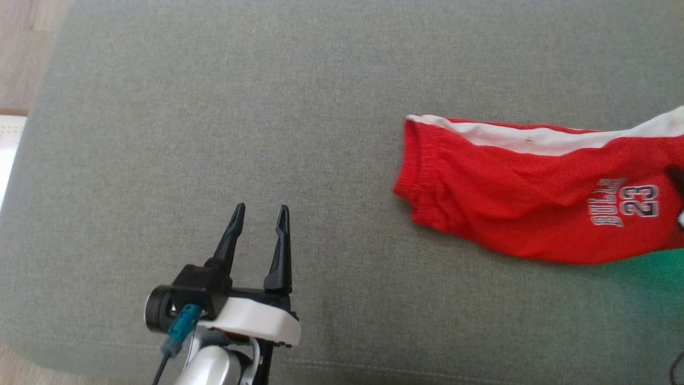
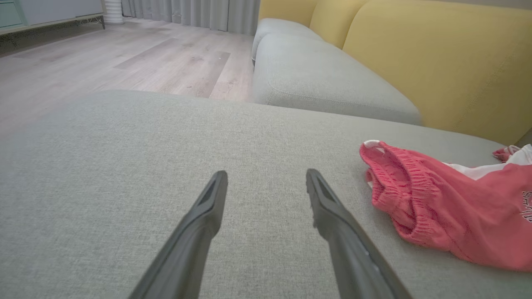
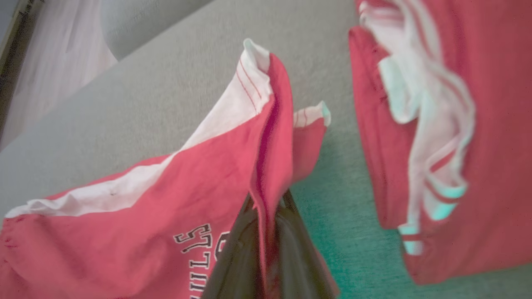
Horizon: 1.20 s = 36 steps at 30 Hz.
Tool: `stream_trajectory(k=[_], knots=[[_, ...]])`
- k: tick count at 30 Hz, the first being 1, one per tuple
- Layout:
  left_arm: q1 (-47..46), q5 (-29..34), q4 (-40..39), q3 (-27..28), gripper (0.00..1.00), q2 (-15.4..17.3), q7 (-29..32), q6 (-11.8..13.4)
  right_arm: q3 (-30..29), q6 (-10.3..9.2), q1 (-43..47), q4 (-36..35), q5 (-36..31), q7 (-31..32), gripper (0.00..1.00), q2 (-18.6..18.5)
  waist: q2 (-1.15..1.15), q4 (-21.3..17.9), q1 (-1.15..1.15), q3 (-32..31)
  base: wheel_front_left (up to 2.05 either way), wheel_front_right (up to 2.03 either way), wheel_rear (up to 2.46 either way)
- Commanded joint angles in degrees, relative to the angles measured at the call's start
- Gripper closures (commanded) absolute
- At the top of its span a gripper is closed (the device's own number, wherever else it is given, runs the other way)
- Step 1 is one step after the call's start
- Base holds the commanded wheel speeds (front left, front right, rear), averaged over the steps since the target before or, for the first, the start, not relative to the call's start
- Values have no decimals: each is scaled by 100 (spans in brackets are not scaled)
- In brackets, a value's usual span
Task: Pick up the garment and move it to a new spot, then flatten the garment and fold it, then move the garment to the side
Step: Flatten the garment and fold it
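Note:
The garment (image 1: 534,198) is a pair of red shorts with a white side stripe and "BULLS 23" printed on it. It lies on the grey cushion at the right of the head view, waistband toward the middle. In the right wrist view my right gripper (image 3: 268,201) is shut on a raised fold of the garment (image 3: 145,216) near the leg hem. My left gripper (image 1: 261,208) hovers open over bare cushion, well to the left of the waistband. In the left wrist view the left gripper (image 2: 266,173) holds nothing, and the garment (image 2: 449,207) lies to its right.
The grey cushion (image 1: 267,107) spreads wide around the shorts. A second red and white cloth (image 3: 436,124) lies beside the held fold. A yellow backrest (image 2: 436,62), another grey seat (image 2: 324,79) and wooden floor (image 2: 124,54) lie beyond.

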Motion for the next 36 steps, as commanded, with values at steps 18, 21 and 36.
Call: stream_trajectory(k=[18, 21, 36], knots=[[214, 191, 194, 395, 0, -335, -50, -381, 2043, 39, -411, -1467, 199, 512, 100, 991, 0, 315, 0, -266, 0, 0, 0], [154, 142, 307, 293, 0, -339, -50, -421, 2450, 39, -421, -838, 420, -7, 100, 993, 0, 470, 0, -324, 0, 0, 0], [382, -1, 448, 160, 0, -342, -50, -250, 3763, 39, -836, 917, 1616, -2294, 0, 995, 0, 475, 0, -638, 0, 0, 0]])
